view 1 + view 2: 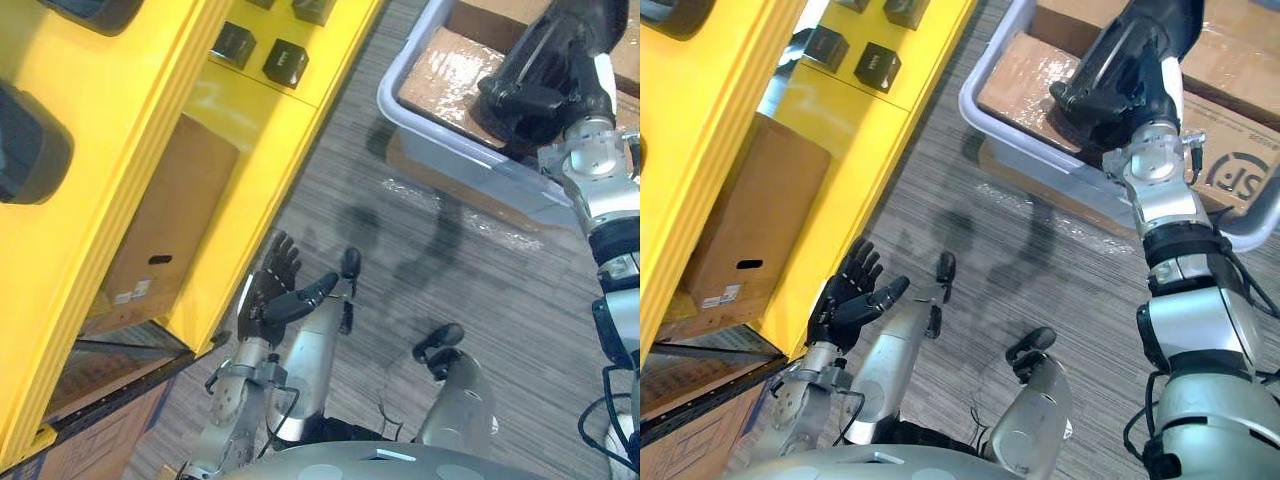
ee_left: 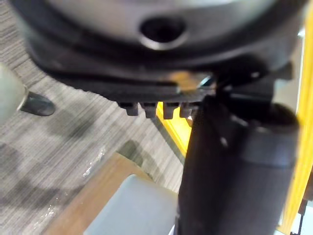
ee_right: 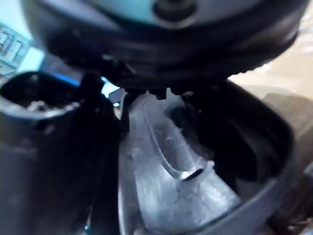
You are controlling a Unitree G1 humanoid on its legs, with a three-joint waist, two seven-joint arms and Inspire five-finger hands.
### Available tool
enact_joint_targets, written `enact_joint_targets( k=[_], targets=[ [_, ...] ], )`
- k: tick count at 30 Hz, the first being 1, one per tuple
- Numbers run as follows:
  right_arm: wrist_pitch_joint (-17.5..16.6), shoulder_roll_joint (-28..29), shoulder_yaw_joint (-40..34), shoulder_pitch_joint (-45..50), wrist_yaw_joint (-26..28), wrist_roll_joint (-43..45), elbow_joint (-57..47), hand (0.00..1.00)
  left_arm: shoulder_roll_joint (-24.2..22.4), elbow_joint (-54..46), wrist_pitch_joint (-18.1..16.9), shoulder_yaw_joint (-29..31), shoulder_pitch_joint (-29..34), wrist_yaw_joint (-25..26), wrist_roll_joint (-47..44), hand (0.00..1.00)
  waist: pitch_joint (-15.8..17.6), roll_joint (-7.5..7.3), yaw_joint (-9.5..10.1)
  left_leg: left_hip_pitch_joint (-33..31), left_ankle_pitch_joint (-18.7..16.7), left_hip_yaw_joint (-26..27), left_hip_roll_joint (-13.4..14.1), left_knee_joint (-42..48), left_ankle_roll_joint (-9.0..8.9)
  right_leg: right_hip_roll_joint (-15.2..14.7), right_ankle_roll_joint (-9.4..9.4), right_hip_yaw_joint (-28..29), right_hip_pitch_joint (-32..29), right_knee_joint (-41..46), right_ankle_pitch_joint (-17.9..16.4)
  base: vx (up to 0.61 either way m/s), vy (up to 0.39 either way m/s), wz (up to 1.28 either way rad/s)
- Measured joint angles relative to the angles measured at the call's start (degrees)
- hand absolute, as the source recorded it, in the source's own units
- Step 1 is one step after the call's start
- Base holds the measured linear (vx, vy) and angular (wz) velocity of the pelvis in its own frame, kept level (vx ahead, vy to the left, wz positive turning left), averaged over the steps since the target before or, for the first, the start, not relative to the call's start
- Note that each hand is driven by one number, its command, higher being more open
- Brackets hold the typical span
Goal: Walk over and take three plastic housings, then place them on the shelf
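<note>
One plastic housing [image 3: 181, 188], clasped in the right robot hand [image 1: 1137, 55] above the grey bin [image 1: 468, 150], could slip from a shallow grip; left robot hand [image 1: 268, 298] spread wide.

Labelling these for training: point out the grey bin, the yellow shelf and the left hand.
grey bin [image 1: 470, 160], left eye view, near wall
yellow shelf [image 1: 130, 130], left eye view, front beam
left hand [image 1: 264, 302], left eye view, palm
</note>
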Motion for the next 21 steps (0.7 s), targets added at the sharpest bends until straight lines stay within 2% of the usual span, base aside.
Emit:
enact_joint_targets(
  k=[1,2,6,9,14,16,21],
  targets=[
    [1.3,0.1,-0.3,0.7,0.0,-0.1,-1.0,1.00,0.0,-0.7,0.8,0.4,0.6,0.4,0.1,1.00,0.0,-1.08,-0.62,0.0,-0.1,0.6,0.1,0.0,0.16,0.2,0.12,0.4,0.0,-0.8,0.8,0.03,0.042,-0.23],
    [2.2,0.1,-0.9,1.2,0.0,-0.1,-1.5,1.00,0.0,-0.7,1.0,0.4,0.6,0.6,0.3,1.00,0.1,-1.45,-0.77,0.0,-0.2,1.0,0.2,0.1,0.28,0.4,0.21,0.7,0.0,-1.2,1.3,0.02,0.038,-0.19],
    [4.7,0.1,-2.3,2.3,-0.1,-2.2,-1.9,1.00,0.0,-0.8,2.1,0.9,0.6,0.7,0.3,1.00,0.2,-2.01,-1.39,0.0,-0.9,1.8,0.5,1.2,0.78,0.6,0.34,1.5,0.2,-2.1,2.3,0.00,0.030,-0.11],
    [5.6,0.1,-2.3,2.3,-0.5,-4.2,-1.9,1.00,0.0,-0.8,2.1,2.3,0.6,0.7,0.4,1.00,0.3,-2.25,-1.95,0.0,-1.0,2.3,0.8,1.2,0.78,0.9,0.32,1.9,0.1,-2.6,2.8,-0.02,0.016,-0.09],
    [5.2,0.1,-2.3,2.9,-2.9,-4.4,-1.9,1.00,0.0,-0.8,2.4,3.7,0.6,1.0,0.6,1.00,0.8,-2.95,-2.12,0.0,-1.0,2.7,1.2,1.6,0.96,1.2,0.28,2.1,0.0,-2.6,2.9,-0.01,-0.001,-0.04],
    [3.5,0.1,-2.3,2.8,-4.6,-6.3,-1.7,1.00,0.0,-0.8,2.6,3.7,0.6,0.9,1.1,1.00,0.8,-2.96,-2.13,0.0,-1.0,2.7,1.3,1.6,1.01,1.2,0.30,2.1,0.0,-2.6,2.9,0.00,0.000,0.00],
    [-5.5,0.1,-2.0,1.5,-10.9,-12.5,-1.7,1.00,0.0,-0.8,3.0,3.6,0.6,0.6,2.4,1.00,0.8,-2.96,-2.09,-0.1,-1.0,2.7,1.3,1.6,1.02,1.2,0.75,2.0,0.0,-2.6,3.2,0.00,0.000,0.00]
  ],
)
